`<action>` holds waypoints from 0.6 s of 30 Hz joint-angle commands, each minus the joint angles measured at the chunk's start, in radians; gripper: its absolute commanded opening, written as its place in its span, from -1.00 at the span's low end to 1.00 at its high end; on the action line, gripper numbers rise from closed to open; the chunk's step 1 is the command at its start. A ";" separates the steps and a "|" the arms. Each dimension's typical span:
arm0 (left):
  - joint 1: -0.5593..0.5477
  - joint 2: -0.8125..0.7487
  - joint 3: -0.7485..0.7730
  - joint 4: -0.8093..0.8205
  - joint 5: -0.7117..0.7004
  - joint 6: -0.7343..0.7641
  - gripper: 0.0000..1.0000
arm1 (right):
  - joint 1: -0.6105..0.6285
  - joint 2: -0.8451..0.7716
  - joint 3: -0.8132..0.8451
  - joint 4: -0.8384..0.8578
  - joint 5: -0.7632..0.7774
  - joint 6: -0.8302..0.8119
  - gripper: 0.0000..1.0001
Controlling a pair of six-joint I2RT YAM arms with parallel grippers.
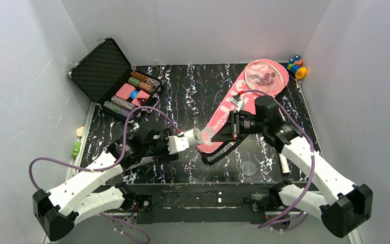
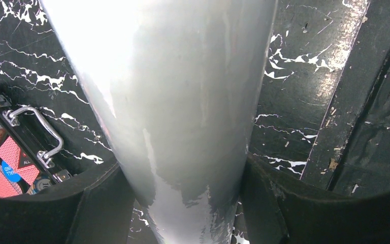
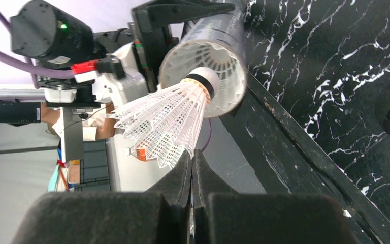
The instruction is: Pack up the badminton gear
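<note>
A black, white-veined table (image 1: 193, 86) sits between pale walls, with the pink bag (image 1: 233, 104) lying slantwise across it. At the bag's near, narrow end the left gripper (image 2: 183, 203) has its fingers spread wide and clamped on the sides of the white tube (image 2: 183, 101), held clear of the table. The right gripper (image 3: 192, 168), over the bag's narrow end, is pinched tight on the skirt of the shuttlecock (image 3: 167, 122), whose cork nose sits at the tube's open mouth. A pink racket (image 1: 266, 76) lies on the bag's wide far end
</note>
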 commanded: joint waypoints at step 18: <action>-0.006 -0.010 0.047 0.005 0.058 -0.006 -0.05 | 0.048 0.096 0.064 0.045 0.064 0.001 -0.95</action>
